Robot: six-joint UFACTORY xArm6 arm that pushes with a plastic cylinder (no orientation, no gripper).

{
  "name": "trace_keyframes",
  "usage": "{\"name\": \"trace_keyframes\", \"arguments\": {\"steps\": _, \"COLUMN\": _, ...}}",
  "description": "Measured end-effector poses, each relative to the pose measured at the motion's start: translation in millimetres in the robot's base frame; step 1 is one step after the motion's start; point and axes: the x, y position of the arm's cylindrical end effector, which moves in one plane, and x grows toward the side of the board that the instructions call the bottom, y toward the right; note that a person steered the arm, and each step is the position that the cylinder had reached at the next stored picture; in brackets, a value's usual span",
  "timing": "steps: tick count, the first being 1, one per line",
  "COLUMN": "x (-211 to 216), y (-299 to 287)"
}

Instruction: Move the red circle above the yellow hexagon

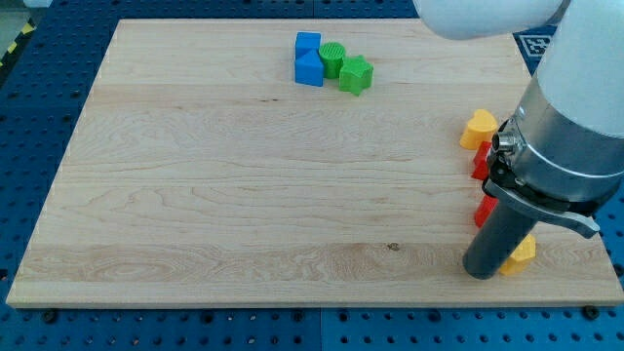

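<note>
My tip (482, 272) rests on the board near the lower right corner. A yellow block (522, 253), probably the hexagon, lies just to the right of the tip, partly hidden by the rod. A red block (485, 211) shows just above the tip, at the rod's left edge. A second red block (481, 164) sits higher up. Both are mostly hidden by the arm, so I cannot tell which is the circle. A yellow heart (478, 128) lies above the upper red block.
Near the top centre of the wooden board (244, 195) two blue blocks (309, 58), a green circle (332, 59) and a green star (356, 74) form a tight cluster. The arm's large grey body (575, 117) covers the board's right edge.
</note>
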Motion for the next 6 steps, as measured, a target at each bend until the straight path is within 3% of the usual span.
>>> {"name": "trace_keyframes", "arguments": {"steps": 6, "x": -48, "y": 2}}
